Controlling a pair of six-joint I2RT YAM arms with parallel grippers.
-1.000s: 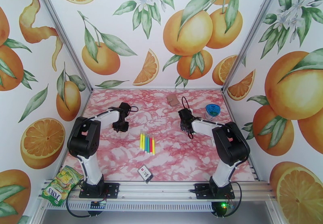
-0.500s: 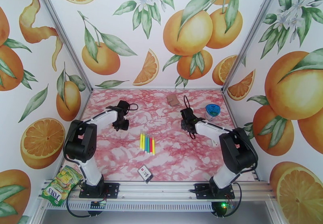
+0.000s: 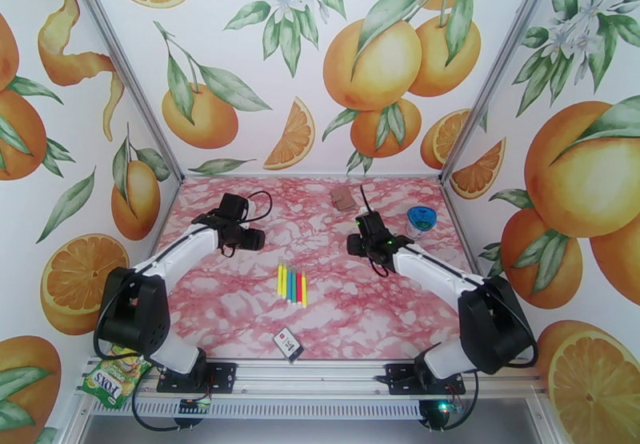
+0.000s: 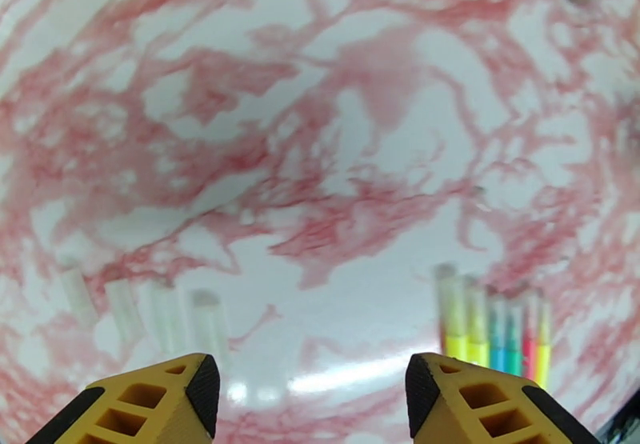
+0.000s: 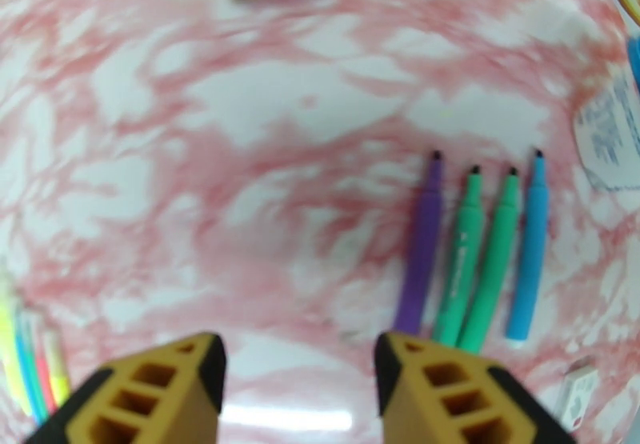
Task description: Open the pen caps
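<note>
The left end effector (image 4: 312, 378) and the right end effector (image 5: 300, 358) both stand apart, empty, above the pink marbled surface (image 3: 240, 310). The short clear pen caps (image 3: 291, 285) are on thin plastic markers (image 4: 492, 334) lying in a row mid-surface.

Tabletop (image 4: 336, 118): smooth, glossy, pink marble print, glare streak. Markers (image 5: 468, 254): smooth plastic, slight sheen. Left claw (image 4: 312, 386): matt yellow moulded plastic, black edging. Near rail (image 3: 320, 371): bare metal.
</note>
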